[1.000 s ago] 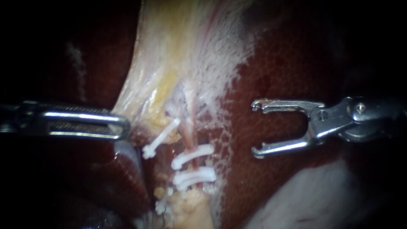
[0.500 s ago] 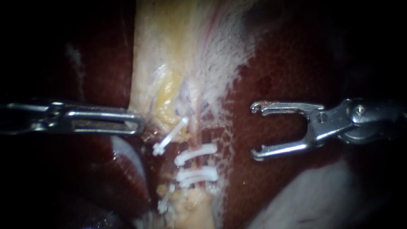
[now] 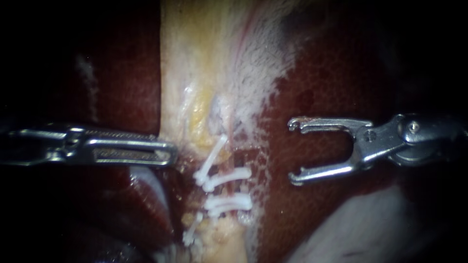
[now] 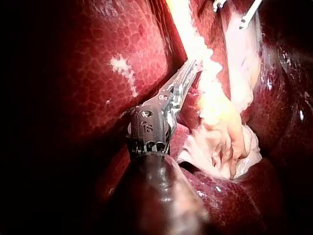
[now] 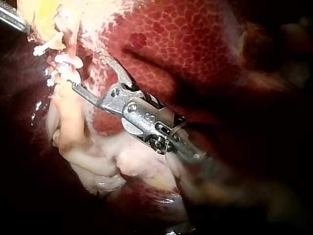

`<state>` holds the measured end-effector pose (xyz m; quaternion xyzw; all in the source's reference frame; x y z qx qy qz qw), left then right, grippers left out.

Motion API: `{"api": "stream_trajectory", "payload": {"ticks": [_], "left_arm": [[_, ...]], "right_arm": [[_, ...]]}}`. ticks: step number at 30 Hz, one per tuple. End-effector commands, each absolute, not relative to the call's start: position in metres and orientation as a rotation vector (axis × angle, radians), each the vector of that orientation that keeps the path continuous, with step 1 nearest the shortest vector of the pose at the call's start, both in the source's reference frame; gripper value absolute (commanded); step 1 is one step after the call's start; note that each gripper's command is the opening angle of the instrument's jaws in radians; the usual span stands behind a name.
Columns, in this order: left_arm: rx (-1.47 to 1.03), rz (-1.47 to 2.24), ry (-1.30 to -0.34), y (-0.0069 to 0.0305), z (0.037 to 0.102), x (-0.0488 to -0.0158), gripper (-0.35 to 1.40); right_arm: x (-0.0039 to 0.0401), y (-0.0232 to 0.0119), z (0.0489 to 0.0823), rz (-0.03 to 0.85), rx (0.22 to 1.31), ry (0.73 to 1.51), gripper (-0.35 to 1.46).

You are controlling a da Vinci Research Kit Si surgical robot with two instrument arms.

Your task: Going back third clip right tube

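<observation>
3 white clips across pinkish right tube

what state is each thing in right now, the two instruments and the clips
left instrument, jaws shut on the pale tissue
right instrument, jaws wide open, empty, over the liver, clear of the clips
white clips, closed across the thin tube
slanted clip, closed, tilted beside them

Dark red mottled liver as backdrop, light pooled at centre, edges falling into black
</observation>
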<state>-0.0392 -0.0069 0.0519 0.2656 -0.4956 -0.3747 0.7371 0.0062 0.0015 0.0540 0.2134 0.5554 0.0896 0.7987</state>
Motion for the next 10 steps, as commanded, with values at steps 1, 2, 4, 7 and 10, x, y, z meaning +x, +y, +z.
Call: {"api": "stream_trajectory", "payload": {"ticks": [1, 2, 4, 7, 10], "left_arm": [[0.584, -0.823, -1.089, -0.0069, 0.0519, -0.0392, -0.35], [0.584, -0.823, -1.089, -0.0069, 0.0520, -0.0392, -0.35], [0.584, -0.823, -1.089, -0.0069, 0.0520, -0.0392, -0.35], [0.585, -0.823, -1.089, -0.0069, 0.0520, -0.0391, -0.35], [0.585, -0.823, -1.089, -0.0068, 0.0520, -0.0391, -0.35]], "right_arm": [[0.0062, 0.0015, 0.0539, 0.192, 0.458, 1.192, 0.60], [0.0062, 0.0015, 0.0539, 0.192, 0.458, 1.192, 0.60], [0.0062, 0.0014, 0.0539, 0.192, 0.458, 1.192, 0.60], [0.0062, 0.0014, 0.0538, 0.190, 0.461, 1.193, 0.60], [0.0062, 0.0014, 0.0538, 0.190, 0.461, 1.193, 0.60]]}}
